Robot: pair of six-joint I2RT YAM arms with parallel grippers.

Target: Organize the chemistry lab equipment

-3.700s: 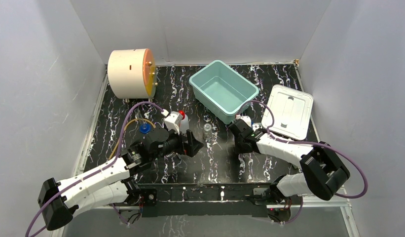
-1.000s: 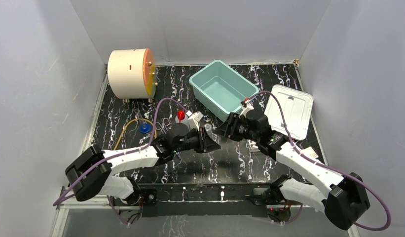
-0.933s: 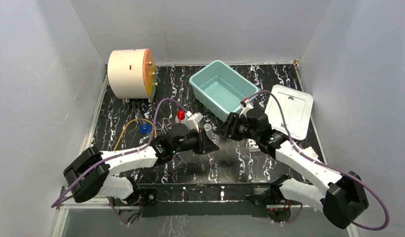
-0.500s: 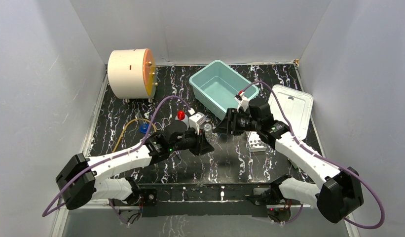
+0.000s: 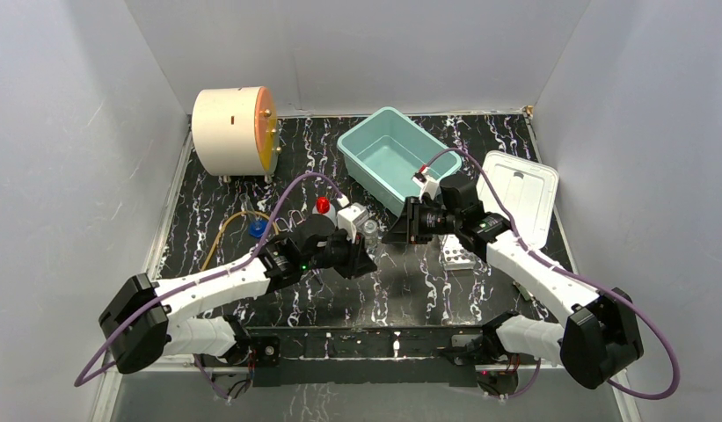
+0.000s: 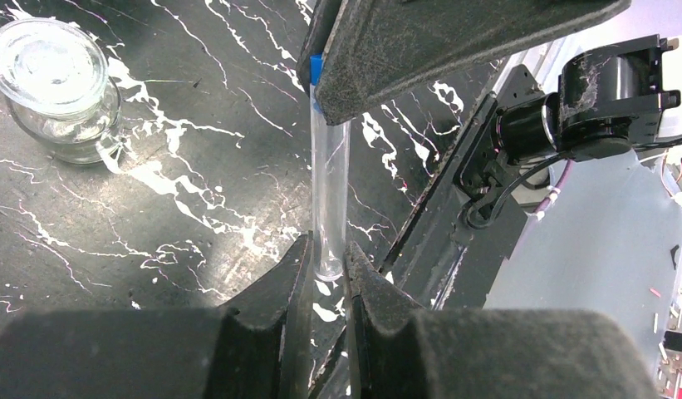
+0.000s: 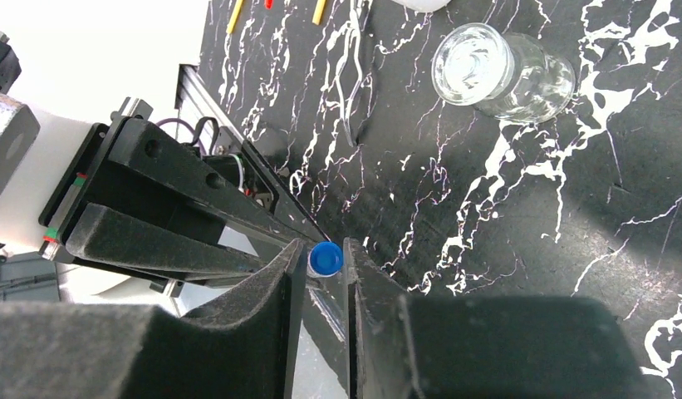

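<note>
A thin clear tube [image 6: 330, 191] with a blue cap [image 7: 326, 258] hangs in the air between my two grippers, above the black table. My left gripper [image 6: 327, 249] is shut on its rounded bottom end. My right gripper [image 7: 325, 249] has its fingers pressed against the blue cap end. In the top view the two grippers meet tip to tip, left [image 5: 361, 259] and right [image 5: 394, 233]. The clear glass vial [image 5: 370, 230] stands upright just behind them. The squeeze bottle's red nozzle [image 5: 322, 206] shows behind my left wrist. The white tube rack [image 5: 456, 257] lies under my right forearm.
A teal bin [image 5: 397, 158] stands at the back centre, with its white lid [image 5: 517, 198] lying flat to its right. The cream drum [image 5: 234, 130] sits at the back left. A blue ring [image 5: 258, 230] and yellowish tubing [image 5: 225, 230] lie at the left.
My right gripper has moved in toward the left gripper and narrowed its jaws onto the tube's blue cap. The left gripper has closed on the tube and shifted slightly.
</note>
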